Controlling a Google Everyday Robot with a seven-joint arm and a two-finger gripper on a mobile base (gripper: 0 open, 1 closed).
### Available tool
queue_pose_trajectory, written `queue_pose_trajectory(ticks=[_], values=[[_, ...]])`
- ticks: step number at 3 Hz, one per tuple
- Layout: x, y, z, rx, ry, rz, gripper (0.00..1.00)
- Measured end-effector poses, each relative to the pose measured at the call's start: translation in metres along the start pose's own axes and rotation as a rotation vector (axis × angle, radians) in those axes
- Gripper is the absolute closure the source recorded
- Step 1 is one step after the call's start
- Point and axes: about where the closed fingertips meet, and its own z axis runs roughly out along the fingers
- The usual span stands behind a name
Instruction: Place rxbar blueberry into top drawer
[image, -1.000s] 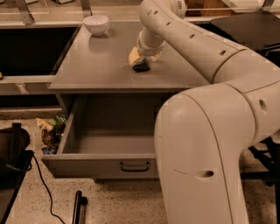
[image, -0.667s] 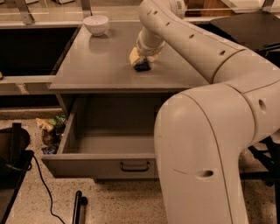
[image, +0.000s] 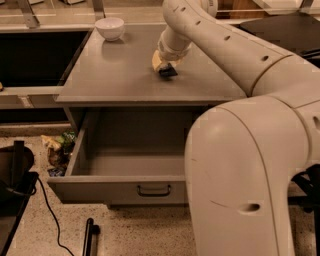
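Note:
My gripper (image: 165, 68) is down on the top of the grey cabinet (image: 100, 75), right of centre, mostly hidden under my white arm (image: 220, 45). A small dark piece (image: 168, 72) shows at its tip on the surface; it may be the rxbar blueberry, but I cannot tell for sure. The top drawer (image: 120, 189) is pulled out wide below the cabinet top. Its inside shows nothing in it, and its dark pull handle (image: 154, 190) faces the front.
A white bowl (image: 110, 27) stands at the back left of the cabinet top. Crumpled snack bags (image: 57, 147) lie on the floor left of the drawer. A black object with a cable (image: 15, 175) and a black rod (image: 90, 237) are on the floor.

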Motion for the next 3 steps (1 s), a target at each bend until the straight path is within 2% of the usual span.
queue_pose_trajectory(ticks=[1,2,3], values=[[-0.002,0.009,-0.042,-0.091,-0.123,0.004,1.0],[0.013,0.029,-0.076,-0.257,-0.226,-0.006,1.0],[0.013,0.055,-0.086,-0.346,-0.255,-0.041,1.0]])
